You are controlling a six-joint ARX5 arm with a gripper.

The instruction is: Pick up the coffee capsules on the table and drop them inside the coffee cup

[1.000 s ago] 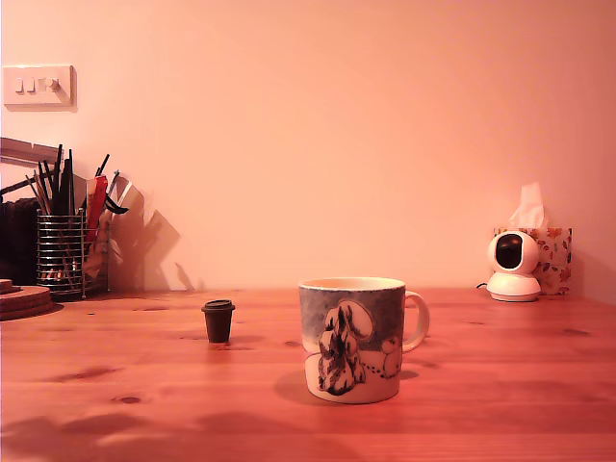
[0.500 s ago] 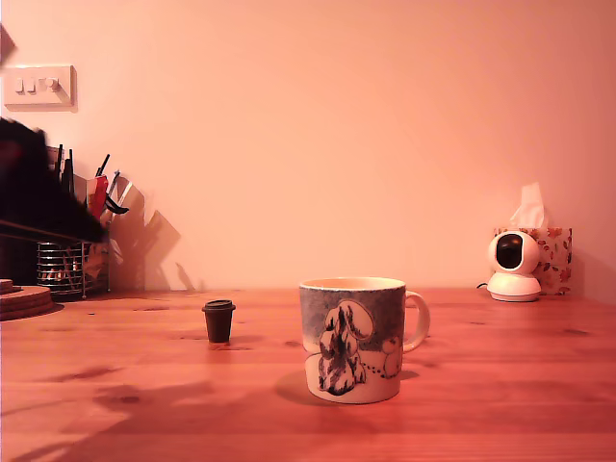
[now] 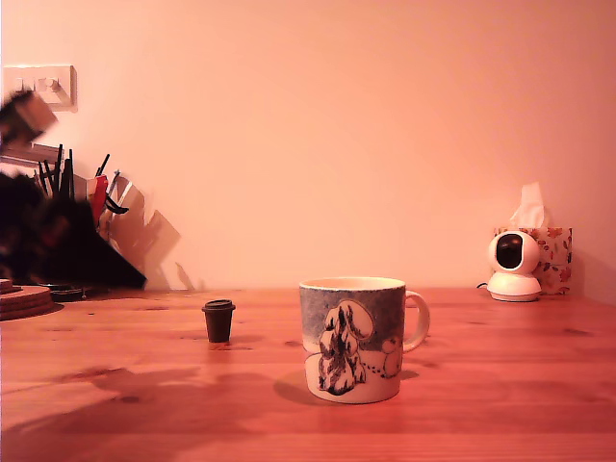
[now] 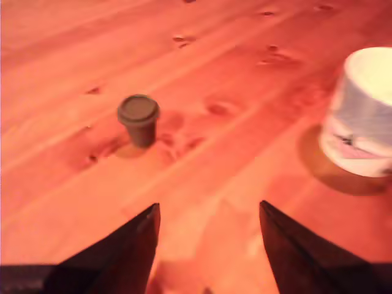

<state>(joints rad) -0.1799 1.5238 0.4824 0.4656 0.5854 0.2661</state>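
A small dark brown coffee capsule [image 3: 218, 320] [image 4: 138, 119] stands upright on the wooden table [image 3: 481, 385], to the exterior view's left of the coffee cup. The coffee cup [image 3: 355, 338] [image 4: 364, 112] is a white mug with a grey-blue band and a tree drawing, its handle pointing to the exterior view's right. A dark, blurred arm [image 3: 48, 241] enters at the exterior view's left edge, well away from the capsule. In the wrist view my gripper [image 4: 208, 211] is open and empty, its two dark fingers [image 4: 131, 242] spread apart, with the capsule ahead of them.
A wire mesh holder with pens [image 3: 91, 207] stands at the back left, partly hidden by the arm. A round wooden coaster [image 3: 24, 299] lies at the left edge. A small white camera [image 3: 513, 265] and a tissue box [image 3: 549, 252] stand at the back right.
The dark arm has swung into the exterior view from the left edge, lower and farther right than half a second ago. Its shadow on the table has grown. Capsule and mug have not moved.
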